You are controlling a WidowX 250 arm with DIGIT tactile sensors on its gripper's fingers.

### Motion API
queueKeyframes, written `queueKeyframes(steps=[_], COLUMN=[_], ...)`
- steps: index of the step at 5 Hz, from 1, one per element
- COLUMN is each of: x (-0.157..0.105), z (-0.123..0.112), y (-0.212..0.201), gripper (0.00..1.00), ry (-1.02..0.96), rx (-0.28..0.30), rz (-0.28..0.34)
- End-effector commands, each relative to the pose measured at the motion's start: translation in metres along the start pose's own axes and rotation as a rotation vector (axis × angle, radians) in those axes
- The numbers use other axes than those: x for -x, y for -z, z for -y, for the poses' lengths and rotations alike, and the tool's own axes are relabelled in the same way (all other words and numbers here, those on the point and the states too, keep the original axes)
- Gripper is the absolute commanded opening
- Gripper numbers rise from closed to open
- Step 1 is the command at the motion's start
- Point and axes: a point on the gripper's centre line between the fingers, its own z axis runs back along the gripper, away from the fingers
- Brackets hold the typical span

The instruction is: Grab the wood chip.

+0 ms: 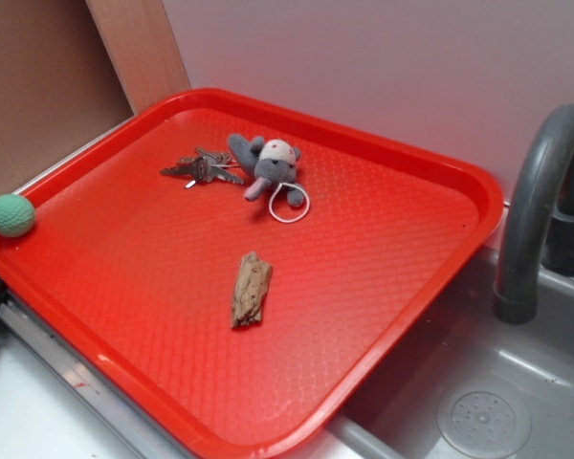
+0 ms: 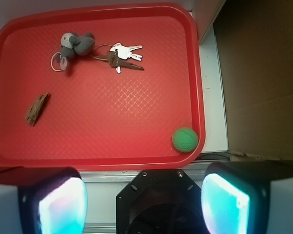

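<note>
Lying mid-tray, unobstructed: wood chip [image 1: 252, 290]

Hand [image 2: 144, 202] seen from the wrist view, fingers [image 2: 53, 204] spread wide apart, holding nothing

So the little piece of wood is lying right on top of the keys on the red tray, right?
Not quite. The wood chip is on the red tray, but it lies by itself on bare tray, well apart from the keys. The plush toy is what sits next to the keys. The exterior view shows this clearly.
</note>
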Motion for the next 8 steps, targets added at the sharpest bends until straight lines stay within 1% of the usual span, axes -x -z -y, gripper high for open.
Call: queueKeyframes(steps=[1, 3, 4, 5, 6, 7, 8], x=[0.0, 0.0, -0.003, -0.015, -0.017, -0.019, -0.017], z=[0.0, 0.001, 0.011, 0.039, 0.067, 0.105, 0.132], y=[0.0, 0.001, 0.002, 0.022, 0.037, 0.052, 0.069], gripper=[1.0, 1.0, 1.0, 1.0, 1.0, 1.0, 1.0], ry=[0.0, 0.0, -0.01, -0.052, -0.079, -0.059, -0.123], rx=[0.0, -0.006, 0.026, 0.167, 0.192, 0.325, 0.299], rz=[0.0, -0.001, 0.005, -0.017, -0.031, -0.085, -0.146])
